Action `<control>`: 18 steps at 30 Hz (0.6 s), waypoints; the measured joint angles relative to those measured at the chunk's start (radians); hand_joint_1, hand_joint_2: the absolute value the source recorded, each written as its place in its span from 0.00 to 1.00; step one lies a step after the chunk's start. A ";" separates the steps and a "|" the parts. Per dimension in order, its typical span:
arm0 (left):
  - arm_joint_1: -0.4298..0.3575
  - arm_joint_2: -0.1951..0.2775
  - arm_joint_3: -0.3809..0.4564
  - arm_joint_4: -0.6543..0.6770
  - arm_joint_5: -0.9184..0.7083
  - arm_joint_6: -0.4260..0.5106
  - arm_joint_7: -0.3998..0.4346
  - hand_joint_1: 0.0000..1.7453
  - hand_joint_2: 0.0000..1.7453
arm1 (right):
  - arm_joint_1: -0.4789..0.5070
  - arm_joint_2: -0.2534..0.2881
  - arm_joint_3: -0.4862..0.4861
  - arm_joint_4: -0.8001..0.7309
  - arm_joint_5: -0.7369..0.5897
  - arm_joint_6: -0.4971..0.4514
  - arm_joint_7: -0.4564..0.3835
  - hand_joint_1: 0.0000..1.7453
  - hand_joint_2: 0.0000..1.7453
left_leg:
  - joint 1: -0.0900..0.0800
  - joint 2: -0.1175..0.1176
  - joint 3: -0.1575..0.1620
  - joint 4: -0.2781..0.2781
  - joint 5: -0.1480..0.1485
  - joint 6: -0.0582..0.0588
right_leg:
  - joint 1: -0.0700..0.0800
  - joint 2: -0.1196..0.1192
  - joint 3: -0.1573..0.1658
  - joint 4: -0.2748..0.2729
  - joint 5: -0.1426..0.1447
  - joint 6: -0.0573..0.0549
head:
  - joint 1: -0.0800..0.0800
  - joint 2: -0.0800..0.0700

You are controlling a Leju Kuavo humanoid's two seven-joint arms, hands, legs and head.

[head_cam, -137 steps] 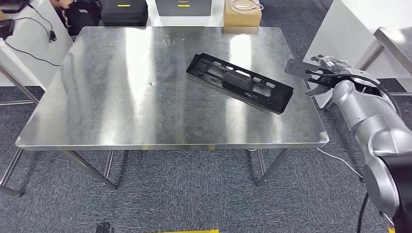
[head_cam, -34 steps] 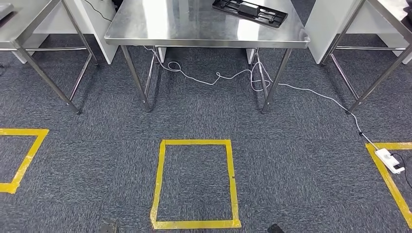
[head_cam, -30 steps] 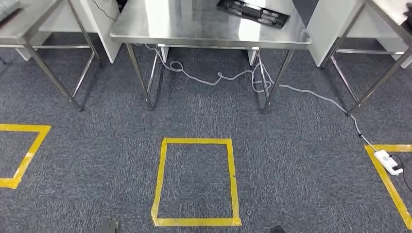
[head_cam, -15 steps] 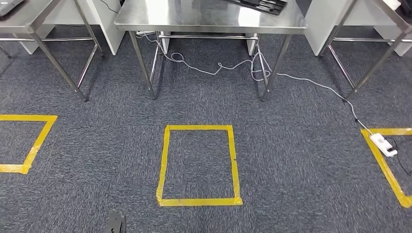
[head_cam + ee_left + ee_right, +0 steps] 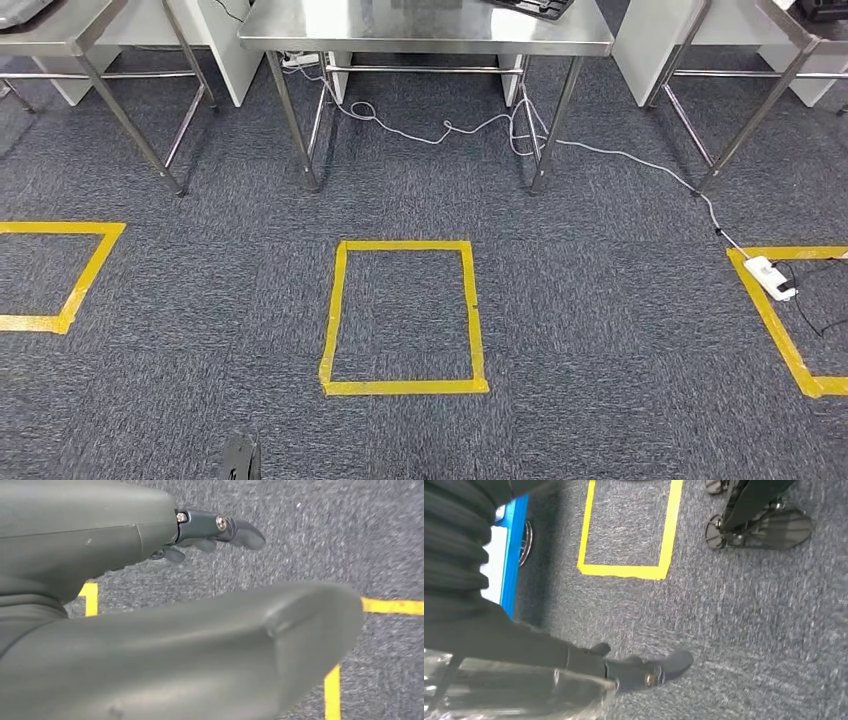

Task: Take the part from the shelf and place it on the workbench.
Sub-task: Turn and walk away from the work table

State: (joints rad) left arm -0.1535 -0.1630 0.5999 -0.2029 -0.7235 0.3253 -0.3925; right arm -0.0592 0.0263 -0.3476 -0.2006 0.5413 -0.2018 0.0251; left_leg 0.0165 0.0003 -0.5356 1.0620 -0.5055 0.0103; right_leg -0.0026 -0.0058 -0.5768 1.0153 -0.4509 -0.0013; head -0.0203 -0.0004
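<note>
My left hand point(image 5: 150, 605) hangs over carpet, fingers point(image 5: 235, 530) extended and holding nothing. My right hand point(image 5: 639, 672) hangs likewise, bare, near a yellow floor square point(image 5: 624, 570). From the head view, the part point(image 5: 530, 7) lies on the desk point(image 5: 400, 30), far ahead of both hands, slightly toward the right one; its long axis I cannot tell.

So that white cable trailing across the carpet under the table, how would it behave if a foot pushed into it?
The white cable lies in loose loops and curves, so it is probably floppy and would drag or bunch rather than resist. It runs to a white power strip, which looks light and may slide along. It passes a table leg and might snag there.
</note>
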 joint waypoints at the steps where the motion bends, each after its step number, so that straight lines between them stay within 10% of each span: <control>1: -0.002 0.000 0.000 0.000 0.000 0.001 0.000 0.00 0.00 | -0.001 0.000 -0.002 0.000 0.001 0.000 0.001 0.00 1.00 | -0.005 0.001 0.006 -0.017 0.002 0.007 | 0.001 -0.001 -0.003 -0.002 0.009 0.008 | 0.000 0.000; 4: -0.005 -0.004 0.000 0.000 0.000 0.003 0.000 0.00 0.00 | 0.002 -0.002 -0.006 0.001 0.005 0.000 0.004 0.00 1.00 | 0.000 0.007 -0.012 -0.051 0.045 0.032 | 0.002 0.001 -0.025 0.023 -0.013 0.017 | 0.002 0.000; 7: -0.008 -0.007 0.000 0.000 -0.001 0.011 0.004 0.00 0.00 | 0.003 -0.004 -0.010 0.001 0.006 0.003 0.008 0.00 1.00 | 0.004 0.009 -0.057 -0.066 0.085 0.040 | -0.009 0.005 -0.081 0.169 -0.125 0.009 | 0.008 0.000; 10: -0.008 -0.008 -0.001 0.000 -0.005 0.016 0.009 0.00 0.00 | 0.004 -0.006 -0.014 0.001 0.008 0.006 0.013 0.00 1.00 | 0.010 0.014 -0.107 -0.064 0.124 0.024 | -0.028 0.004 -0.080 0.269 -0.106 0.051 | 0.008 0.000; 13: -0.008 -0.008 -0.002 -0.001 -0.007 0.018 0.014 0.00 0.00 | 0.001 -0.006 -0.014 0.001 0.014 0.009 0.016 0.00 1.00 | 0.016 0.016 -0.144 -0.057 0.160 -0.004 | -0.044 0.006 0.061 0.102 -0.067 0.083 | 0.011 0.000; 15: -0.009 -0.008 -0.004 -0.001 -0.007 0.020 0.016 0.00 0.00 | -0.001 -0.005 -0.014 0.002 0.017 0.012 0.016 0.00 1.00 | 0.013 0.016 -0.155 -0.052 0.182 -0.021 | -0.038 0.007 0.130 -0.014 -0.103 0.068 | 0.010 0.000; 18: -0.008 -0.007 -0.004 -0.002 -0.008 0.020 0.023 0.00 0.00 | 0.004 -0.004 -0.015 0.002 0.018 0.021 0.018 0.00 1.00 | 0.023 0.017 -0.158 -0.056 0.198 -0.033 | -0.035 0.006 0.127 -0.033 -0.107 0.034 | 0.003 0.000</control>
State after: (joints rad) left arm -0.1611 -0.1701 0.5960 -0.2045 -0.7313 0.3457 -0.3697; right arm -0.0556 0.0225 -0.3622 -0.1987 0.5590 -0.1805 0.0431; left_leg 0.0393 0.0174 -0.6931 1.0060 -0.3074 -0.0232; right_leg -0.0380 0.0000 -0.4496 0.9824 -0.5581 0.0332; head -0.0174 -0.0004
